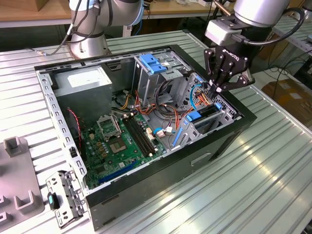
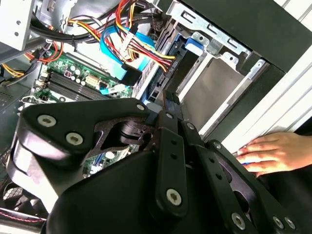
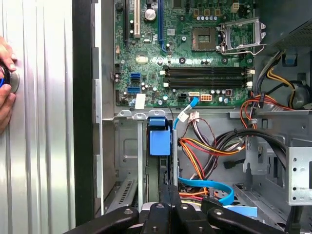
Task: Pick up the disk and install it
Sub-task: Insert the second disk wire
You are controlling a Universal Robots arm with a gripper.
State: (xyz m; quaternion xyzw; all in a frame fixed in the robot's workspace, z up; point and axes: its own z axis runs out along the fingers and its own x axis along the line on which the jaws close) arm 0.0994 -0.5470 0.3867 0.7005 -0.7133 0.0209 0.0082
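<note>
Disk (image 1: 202,114): dark drive in a bright blue carrier, standing on edge in the drive bay (image 1: 214,117) at the front corner of the open computer case (image 1: 161,170). In the first wrist view the blue tab (image 3: 160,139) shows at the mouth of its slot. The second wrist view shows the same tab (image 2: 192,45) beside the bay's metal wall.

End effector (image 1: 218,88): poised directly over the bay, just above the disk. The fingers are clenched together with nothing visible between them. Whether the tips touch the carrier cannot be told.

Progress, as judged: pick-up is done and the disk sits in its slot. No cable can be seen running to it, and full seating cannot be confirmed.

Adjacent items: bundled red, yellow and orange cables (image 1: 161,105); thin blue data cable (image 3: 204,185); green motherboard (image 1: 117,141); light-blue latch plate (image 1: 155,63) on the upper cage.

Surface: ribbed metal table (image 1: 273,185) carrying the case. A loose metal bracket (image 1: 63,197) and a grey fixture (image 1: 17,190) lie at the exterior view's left. A person's hand (image 2: 273,151) rests on the table beside the case.

Room: workshop, with a second robot base (image 1: 90,29) behind the case and benches beyond.
</note>
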